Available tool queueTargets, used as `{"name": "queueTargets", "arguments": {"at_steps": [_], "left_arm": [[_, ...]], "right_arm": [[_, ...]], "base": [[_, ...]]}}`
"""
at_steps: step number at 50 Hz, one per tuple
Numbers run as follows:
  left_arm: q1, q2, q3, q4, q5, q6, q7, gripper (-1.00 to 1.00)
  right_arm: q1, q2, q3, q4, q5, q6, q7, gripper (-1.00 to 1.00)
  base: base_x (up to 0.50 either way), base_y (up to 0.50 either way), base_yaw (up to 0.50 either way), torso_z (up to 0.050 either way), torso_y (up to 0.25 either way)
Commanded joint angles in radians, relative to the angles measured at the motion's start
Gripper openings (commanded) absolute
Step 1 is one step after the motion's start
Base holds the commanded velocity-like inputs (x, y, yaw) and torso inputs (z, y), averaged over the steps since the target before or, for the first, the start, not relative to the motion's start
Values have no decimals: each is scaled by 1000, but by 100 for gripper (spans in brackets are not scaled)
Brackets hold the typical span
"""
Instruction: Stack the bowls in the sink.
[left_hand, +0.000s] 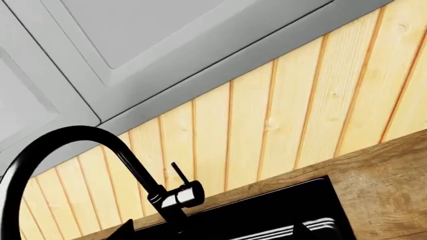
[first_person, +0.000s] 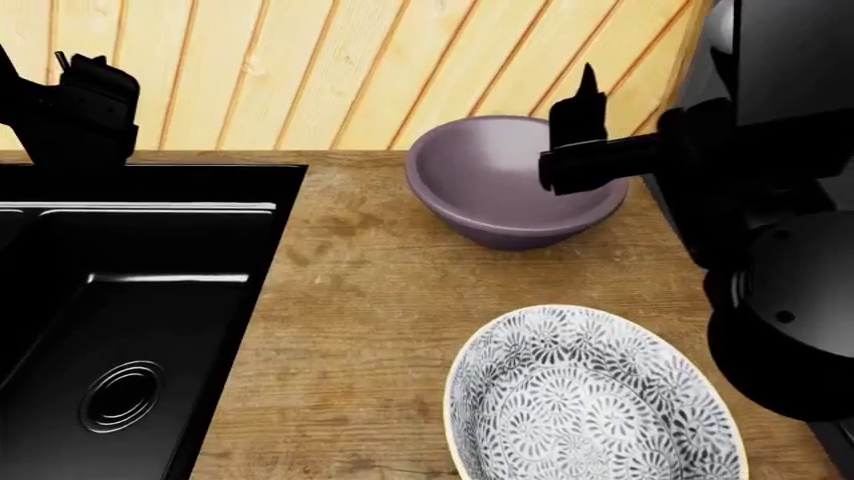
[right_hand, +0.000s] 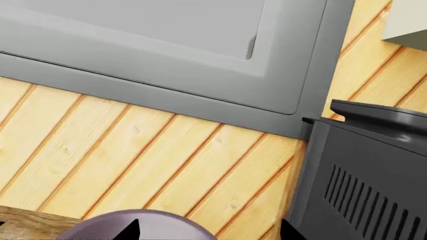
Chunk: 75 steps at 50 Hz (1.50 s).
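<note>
The plain mauve bowl (first_person: 514, 185) stands upright on the wooden counter near the back wall. The white bowl with a grey floral pattern (first_person: 587, 400) sits closer to me at the counter's front edge. The black sink (first_person: 174, 300) fills the left side, and neither bowl is in it. My right gripper (first_person: 585, 110) hovers open over the mauve bowl's right rim. In the right wrist view, that bowl's rim (right_hand: 153, 225) shows beside the spread tips of the right gripper (right_hand: 210, 232). My left gripper (first_person: 80, 100) is open and empty above the sink's back rim (left_hand: 267, 215), near the faucet (left_hand: 100, 145).
A round drain (first_person: 123, 395) lies in the near basin. Wooden panelling (first_person: 334, 70) backs the counter (first_person: 360, 300), with grey cabinets (left_hand: 133, 40) above. A dark grey appliance (right_hand: 367, 175) stands right of the mauve bowl.
</note>
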Motion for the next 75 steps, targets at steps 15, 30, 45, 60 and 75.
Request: {"name": "queueTargets", "arguments": {"at_steps": [15,30,45,60,75], "left_arm": [[-40,10,24,-12,-5,-2,2,100],[-52,14,29,-13,-4,10,9,100],[-55,9,39,-7,-9,21,8,100],[-44,-6,44,9,-8,33,14,100],[-63,-2,52,1,-14,36,15,100]], "right_arm": [[42,-4,-21,26,53,19,57,100],[505,211,-364,167,817,-215,393,100],[551,408,-527,60,1134,-417,358,100],[531,490,-563,-11,1213,-423,332,100],[473,539,-602,-62,1211,-430,291,100]], "base": [[160,53,0,0,0],[0,0,0,0,0],[0,0,0,0,0],[0,0,0,0,0],[0,0,0,0,0]]}}
